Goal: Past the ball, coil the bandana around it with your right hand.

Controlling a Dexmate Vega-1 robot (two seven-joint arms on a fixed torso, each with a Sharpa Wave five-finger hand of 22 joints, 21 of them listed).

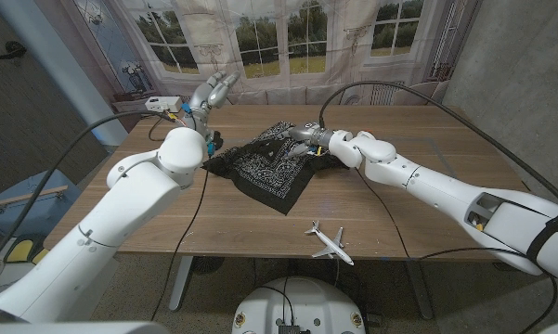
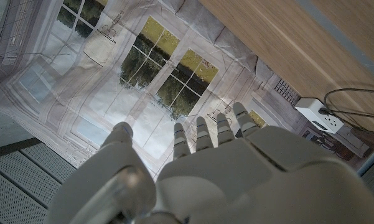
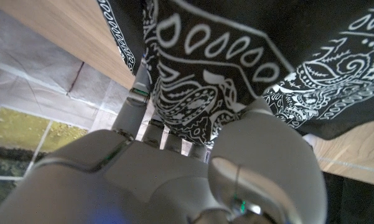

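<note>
Head view: right hand gripping bandana.

The right hand is pinching the bandana. The left hand is hanging up high, fingers spread.

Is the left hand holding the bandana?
No, the left hand is raised with nothing in it, apart from the bandana.

Wooden surface standing mid-room; printed window backdrop hanging behind, showing panes and greenery; grey wall rising at one side; white power strip sitting near the backdrop.
</note>
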